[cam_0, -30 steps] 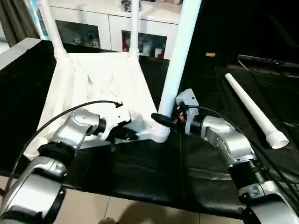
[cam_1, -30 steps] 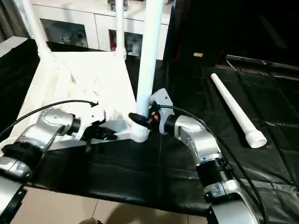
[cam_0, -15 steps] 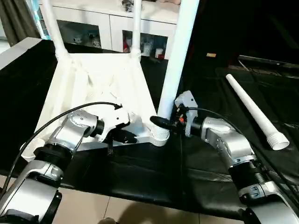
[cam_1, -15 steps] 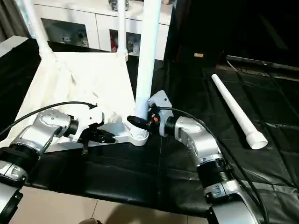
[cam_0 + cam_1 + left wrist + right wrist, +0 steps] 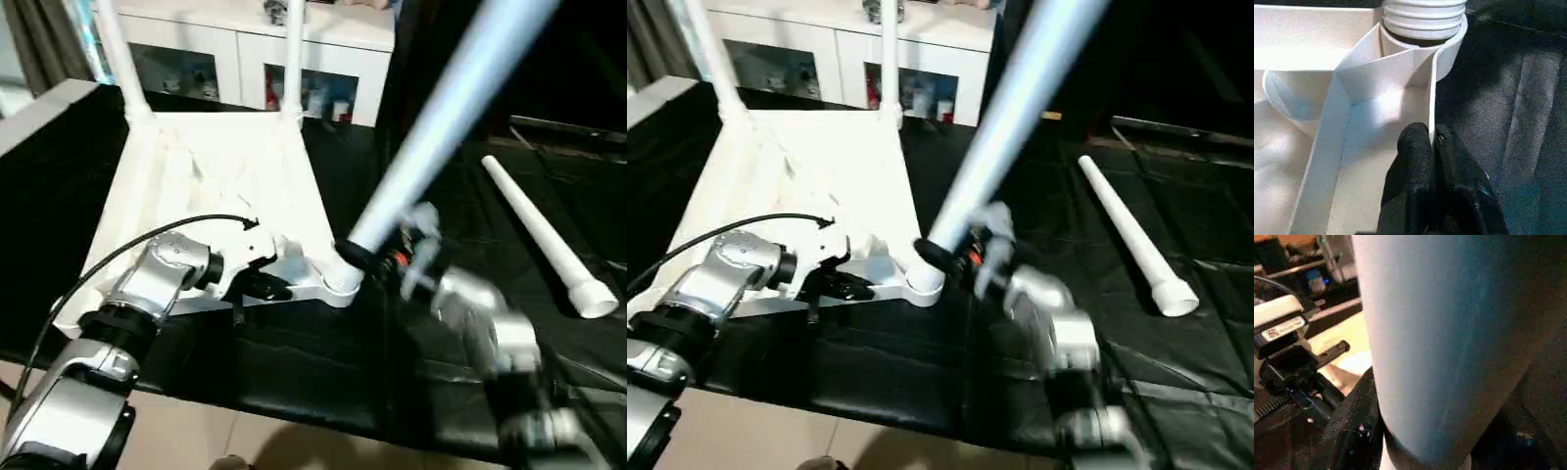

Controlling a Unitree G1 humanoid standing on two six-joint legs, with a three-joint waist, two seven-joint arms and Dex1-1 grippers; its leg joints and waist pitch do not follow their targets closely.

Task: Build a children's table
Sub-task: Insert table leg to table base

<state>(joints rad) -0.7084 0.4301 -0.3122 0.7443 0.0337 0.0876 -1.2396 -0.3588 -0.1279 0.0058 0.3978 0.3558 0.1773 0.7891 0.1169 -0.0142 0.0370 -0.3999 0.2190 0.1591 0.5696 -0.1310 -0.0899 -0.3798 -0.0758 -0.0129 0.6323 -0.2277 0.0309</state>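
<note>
Right gripper, blurred, clasps a leg near its foot; the leg leans rightward out of the corner socket and its top is cut off. Left gripper is clenched on the thin rim of the upturned tabletop just beside that socket, where the leg's ribbed end sits. Two legs stand in the far sockets; a fourth lies apart on the black cloth

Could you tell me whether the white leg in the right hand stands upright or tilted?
Tilted: the white tube leg leans away from the near corner socket.
</note>
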